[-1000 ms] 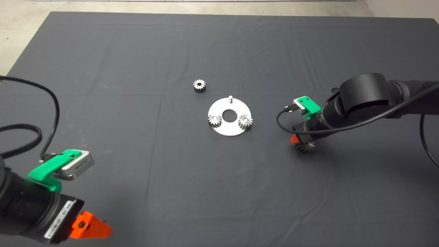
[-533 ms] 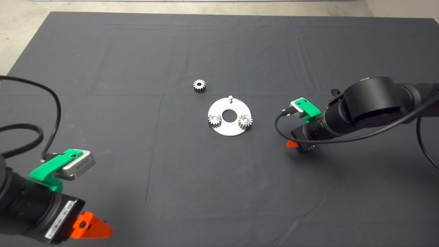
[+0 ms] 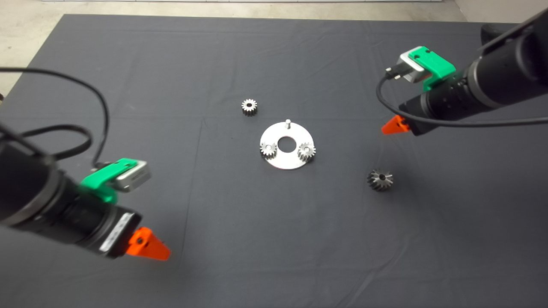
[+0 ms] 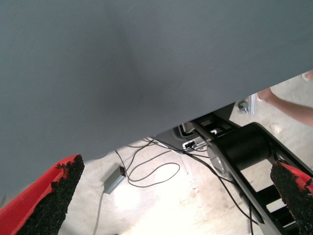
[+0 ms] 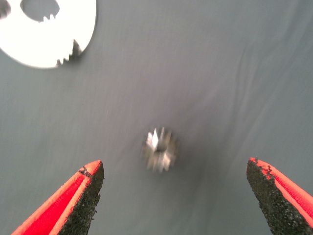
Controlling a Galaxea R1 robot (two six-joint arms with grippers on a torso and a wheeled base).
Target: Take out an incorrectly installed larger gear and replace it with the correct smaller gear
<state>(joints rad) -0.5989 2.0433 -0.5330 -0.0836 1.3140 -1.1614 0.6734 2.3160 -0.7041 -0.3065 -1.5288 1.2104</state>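
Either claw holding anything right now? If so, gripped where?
Nothing held. The right claw is open above the chunky silver slanted-tooth gear, which lies free on the dark mat. The left claw is open and empty.

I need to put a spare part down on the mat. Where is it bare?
Bare mat runs along the near edge, and behind the smaller gear. It is crowded around the round plate, with the larger gear to its right.

shiny metal larger gear (image 3: 380, 179) on matt cloth mat (image 3: 171, 64).
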